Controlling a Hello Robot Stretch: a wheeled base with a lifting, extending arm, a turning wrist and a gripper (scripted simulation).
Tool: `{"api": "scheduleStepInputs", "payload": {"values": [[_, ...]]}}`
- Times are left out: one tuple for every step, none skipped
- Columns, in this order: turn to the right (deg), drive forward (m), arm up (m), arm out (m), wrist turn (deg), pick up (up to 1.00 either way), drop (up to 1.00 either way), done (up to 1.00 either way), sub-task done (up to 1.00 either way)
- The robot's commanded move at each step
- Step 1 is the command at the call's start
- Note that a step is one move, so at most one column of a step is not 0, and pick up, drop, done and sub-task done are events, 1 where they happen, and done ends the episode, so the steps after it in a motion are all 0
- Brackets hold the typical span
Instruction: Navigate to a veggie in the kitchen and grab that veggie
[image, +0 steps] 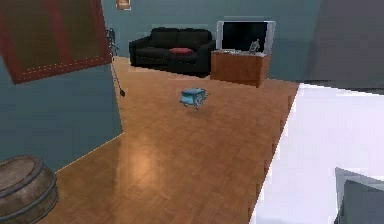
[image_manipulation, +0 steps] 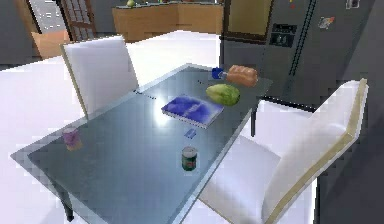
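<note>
Glass table (image_manipulation: 120, 160), arm side; white chair (image_manipulation: 100, 70) drawn up to it; blue book (image_manipulation: 192, 110) on top; green veggie (image_manipulation: 224, 94) just beyond the book. Step: approach, seemingly near done. Next: square base to veggie, extend arm. Gripper state: cannot tell

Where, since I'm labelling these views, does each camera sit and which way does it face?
Forward view: on the robot, facing ahead and slightly down toward a black sofa and a television.
Arm side view: on the robot's body, facing sideways over a glass table with a green vegetable, toward a refrigerator.
Shared: probably the white floor, at the forward view's right.
</note>
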Motion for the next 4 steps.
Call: {"api": "scheduleStepInputs", "payload": {"values": [[0.0, 0.00, 0.00, 0.38, 0.0, 0.00, 0.00, 0.00, 0.00], [0.0, 0.00, 0.00, 0.00, 45.0, 0.00, 0.00, 0.00, 0.00], [0.0, 0.00, 0.00, 0.00, 45.0, 0.00, 0.00, 0.00, 0.00], [0.0, 0.00, 0.00, 0.00, 45.0, 0.00, 0.00, 0.00, 0.00]]}}
